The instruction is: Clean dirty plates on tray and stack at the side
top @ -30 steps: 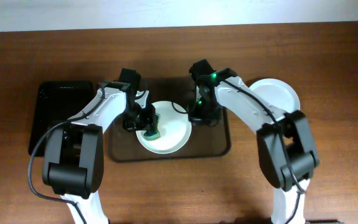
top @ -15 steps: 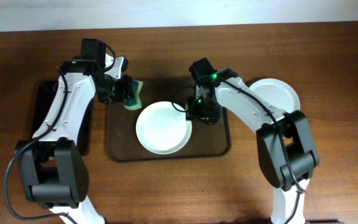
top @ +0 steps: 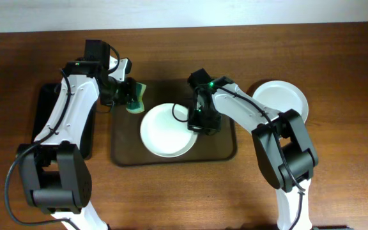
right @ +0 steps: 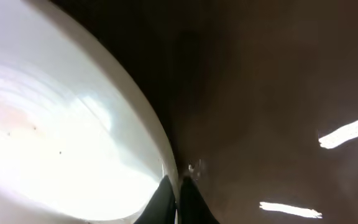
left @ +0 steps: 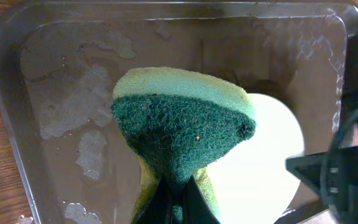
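Right hand grips the plate's rim on the tray; sponge held clear.
Nearest, a white plate (top: 165, 133) lies in the tray (top: 225, 150), and the right hand (top: 195, 122) pinches its right rim. To do this step well, I judge, keep the pinch firm, raise the rim gently so the wet plate cannot slip, then carry it level to the second plate (top: 283, 97) on the worktop (top: 337, 160), far right. Farther back on the left, the left hand (top: 128, 96) clamps a green sponge (top: 137, 97) above the tray's corner. No label or writing is readable.

overhead: even, sharp | right wrist: blurry, plate (right: 55, 124) possibly overexposed
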You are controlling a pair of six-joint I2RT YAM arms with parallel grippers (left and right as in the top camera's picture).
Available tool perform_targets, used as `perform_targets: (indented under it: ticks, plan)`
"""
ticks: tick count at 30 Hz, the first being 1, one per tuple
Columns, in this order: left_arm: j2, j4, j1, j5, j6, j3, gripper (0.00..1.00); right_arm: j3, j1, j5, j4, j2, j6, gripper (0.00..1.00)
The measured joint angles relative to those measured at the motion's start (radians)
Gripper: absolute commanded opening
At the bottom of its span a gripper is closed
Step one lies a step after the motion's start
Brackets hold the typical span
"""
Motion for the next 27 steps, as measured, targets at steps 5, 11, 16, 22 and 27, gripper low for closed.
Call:
perform_targets:
  ticks: [5, 11, 16, 22, 27]
  plan:
    - [0.000, -0.001, 0.000, -0.006, 0.000, 0.000, 0.06, 0.066, -0.018, 0.396, -0.148, -0.235, -0.030, 0.04]
    - [0.000, 0.000, 0.000, -0.018, 0.003, 0.000, 0.06, 0.071, 0.069, 0.845, -0.211, -0.248, -0.026, 0.04]
    - [0.000, 0.000, 0.000, -0.022, 0.003, 0.000, 0.06, 0.071, 0.303, 1.212, -0.263, -0.248, 0.066, 0.04]
    - [0.000, 0.000, 0.000, -0.025, 0.003, 0.000, 0.05, 0.071, 0.372, 1.477, -0.275, -0.248, 0.127, 0.04]
    - [0.000, 0.000, 0.000, -0.026, 0.003, 0.000, 0.06, 0.071, 0.372, 1.498, -0.274, -0.248, 0.151, 0.04]
